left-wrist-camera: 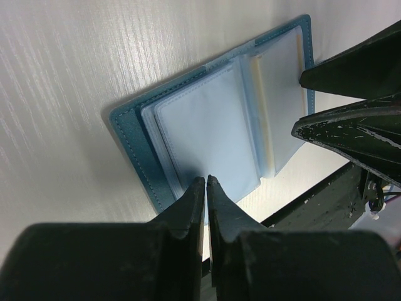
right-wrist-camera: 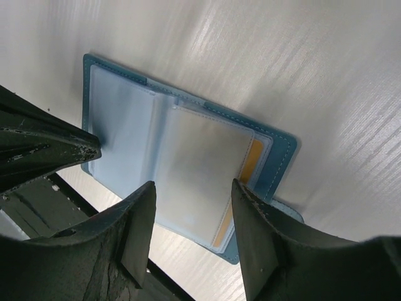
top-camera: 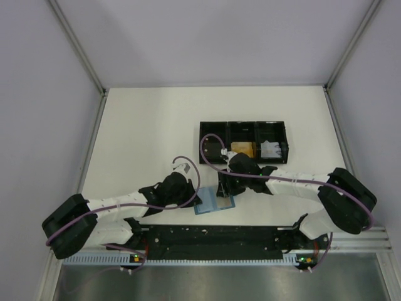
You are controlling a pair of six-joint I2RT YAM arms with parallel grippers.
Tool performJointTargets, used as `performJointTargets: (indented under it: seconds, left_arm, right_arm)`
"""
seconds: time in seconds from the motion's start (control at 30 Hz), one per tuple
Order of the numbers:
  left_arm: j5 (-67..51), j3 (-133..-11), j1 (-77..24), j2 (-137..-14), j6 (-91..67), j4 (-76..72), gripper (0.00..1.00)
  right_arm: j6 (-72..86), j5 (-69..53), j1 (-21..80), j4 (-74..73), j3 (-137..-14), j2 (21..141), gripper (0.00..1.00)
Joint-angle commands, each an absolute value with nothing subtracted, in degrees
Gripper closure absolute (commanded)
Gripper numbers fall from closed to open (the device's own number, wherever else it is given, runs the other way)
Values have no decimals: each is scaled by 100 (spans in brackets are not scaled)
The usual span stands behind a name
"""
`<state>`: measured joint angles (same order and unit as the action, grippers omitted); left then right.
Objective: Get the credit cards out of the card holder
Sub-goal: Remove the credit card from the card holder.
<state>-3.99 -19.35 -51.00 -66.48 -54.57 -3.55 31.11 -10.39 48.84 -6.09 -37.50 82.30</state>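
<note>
The teal card holder [top-camera: 214,204] lies spread open on the white table near the front edge, its light blue sleeves [left-wrist-camera: 207,125] facing up. My left gripper [left-wrist-camera: 205,182] is shut, its tips over the holder's left leaf. My right gripper [right-wrist-camera: 193,188] hovers open over the right leaf [right-wrist-camera: 200,169], one finger on each side. An orange-gold credit card [right-wrist-camera: 250,162] shows through that leaf's sleeve along its outer edge. Another orange card [top-camera: 243,149] lies in the black tray. No black card shows.
A long black three-compartment tray [top-camera: 213,143] stands just behind the grippers, with white paper [top-camera: 270,149] in its right compartment. The black rail of the arm bases [top-camera: 219,237] runs along the table's front edge, close to the holder.
</note>
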Motion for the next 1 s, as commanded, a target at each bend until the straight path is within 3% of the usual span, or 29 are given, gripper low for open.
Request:
performJointTargets:
  seconds: [0.0,0.6,0.97]
  left_arm:
    - [-299,-1925,-5142,-6601,-5458,-334,91]
    - [-273,-1863,-5212,-6513,-5520,-422,91]
    - [-79,-1731,-5247,-6082,-5687,-483,89]
  right_arm:
    - [3111,-1081,4860,-492,-3779,8341,48]
    - [3656,-2135,4966,747,-3674,8877,49]
    - [3946,-2663,4966,1423,-3665,9052,60]
